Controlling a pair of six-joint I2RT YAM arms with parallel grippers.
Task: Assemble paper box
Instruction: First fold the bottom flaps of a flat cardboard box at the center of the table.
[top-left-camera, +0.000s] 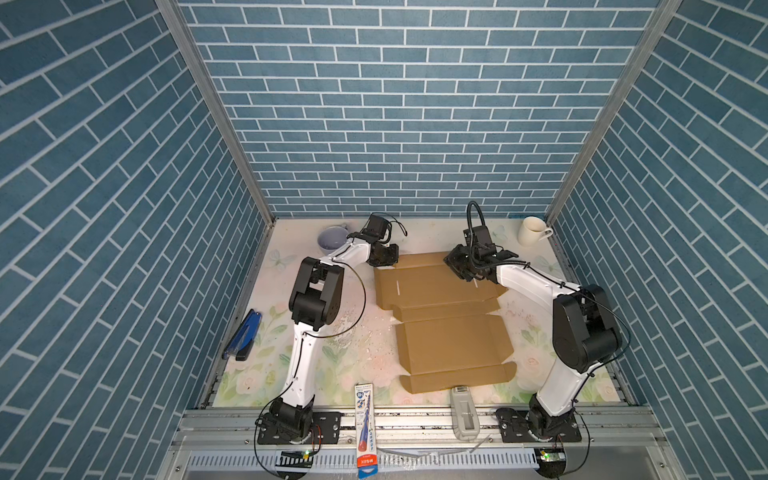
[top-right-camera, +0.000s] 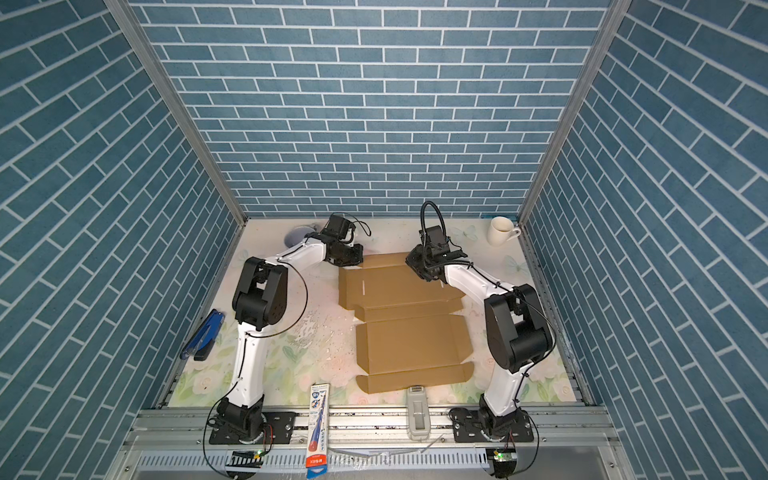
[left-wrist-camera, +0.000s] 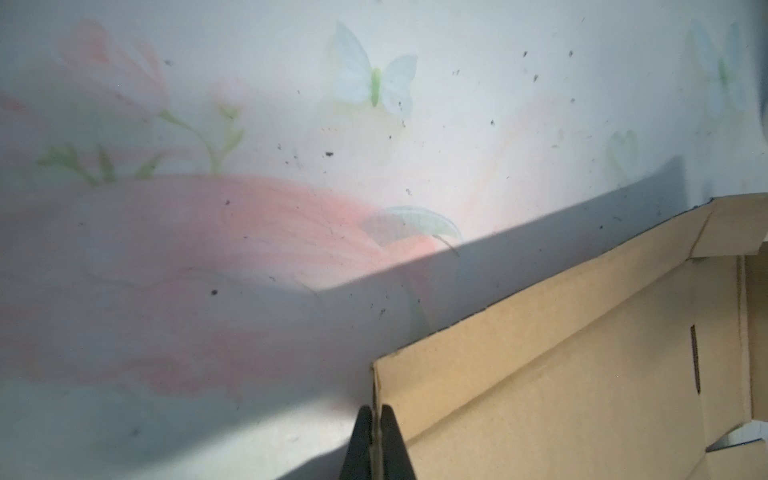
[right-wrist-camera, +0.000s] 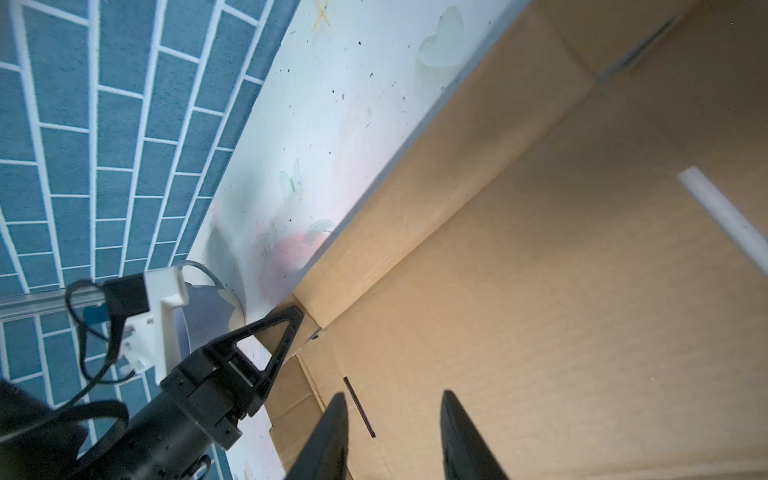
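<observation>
While pinching one corner flap (left-wrist-camera: 457, 365), the left gripper (left-wrist-camera: 377, 409) holds the paper box (top-left-camera: 440, 291).
Sheet lies rightward, under the spread right gripper (right-wrist-camera: 394, 395).

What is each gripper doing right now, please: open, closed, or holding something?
Left gripper: closed on a flap edge of the paper box.
Right gripper: open, holding nothing.

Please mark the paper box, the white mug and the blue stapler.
paper box (top-left-camera: 453, 345), in a top view, on its large near panel.
white mug (top-left-camera: 530, 236), in a top view, on its outer side.
blue stapler (top-left-camera: 243, 334), in a top view, on the middle of its top.
</observation>
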